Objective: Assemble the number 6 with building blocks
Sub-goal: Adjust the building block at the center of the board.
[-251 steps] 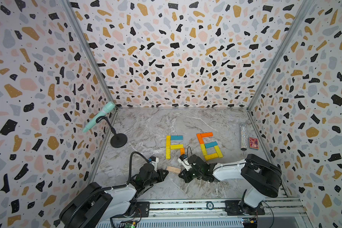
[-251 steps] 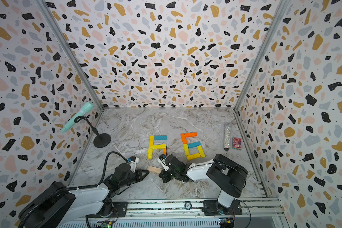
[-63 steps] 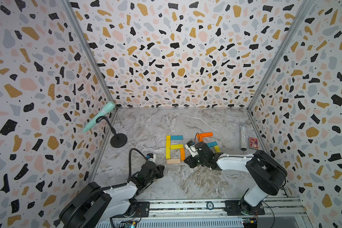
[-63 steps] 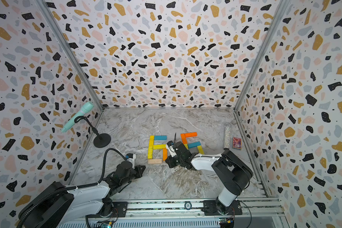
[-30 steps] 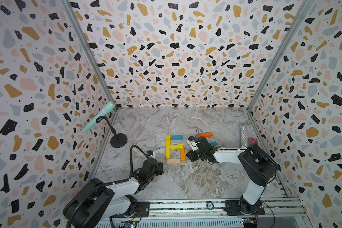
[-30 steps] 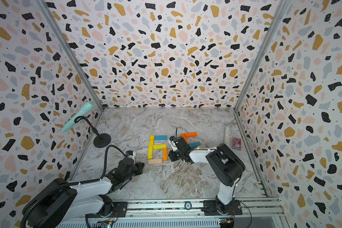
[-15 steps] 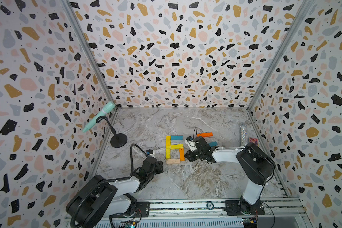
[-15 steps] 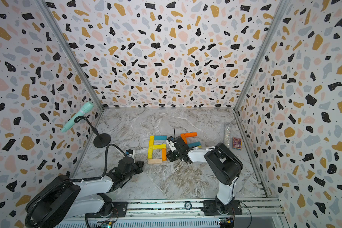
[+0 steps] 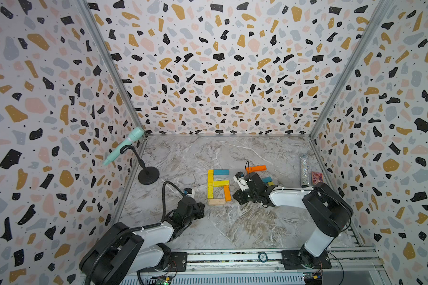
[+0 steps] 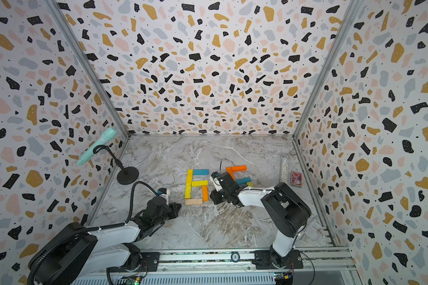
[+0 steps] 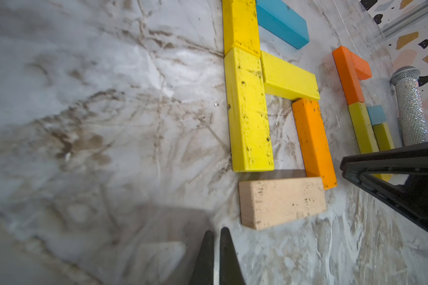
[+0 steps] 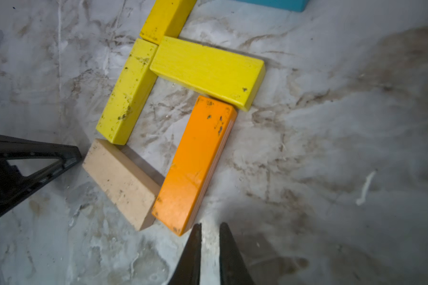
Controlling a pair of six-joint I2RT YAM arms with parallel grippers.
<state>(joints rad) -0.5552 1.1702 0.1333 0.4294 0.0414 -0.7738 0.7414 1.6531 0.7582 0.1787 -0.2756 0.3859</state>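
Marbled grey tabletop [image 9: 232, 227], terrazzo walls [image 9: 220, 74].
Beside the building blocks [image 9: 220, 183] I see left jaws pressed together, right jaws slightly parted.

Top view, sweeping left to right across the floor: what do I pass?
Teal microphone on its stand → left gripper → building-block 6 → right gripper → glittery tube → red patterned box. The spare blocks overlap the right arm, so they are left out.

Left arm [image 9: 156, 233] low, left fingers [image 11: 206, 259] together, right arm [image 9: 287, 198] low, right fingers [image 12: 229, 259] slightly apart
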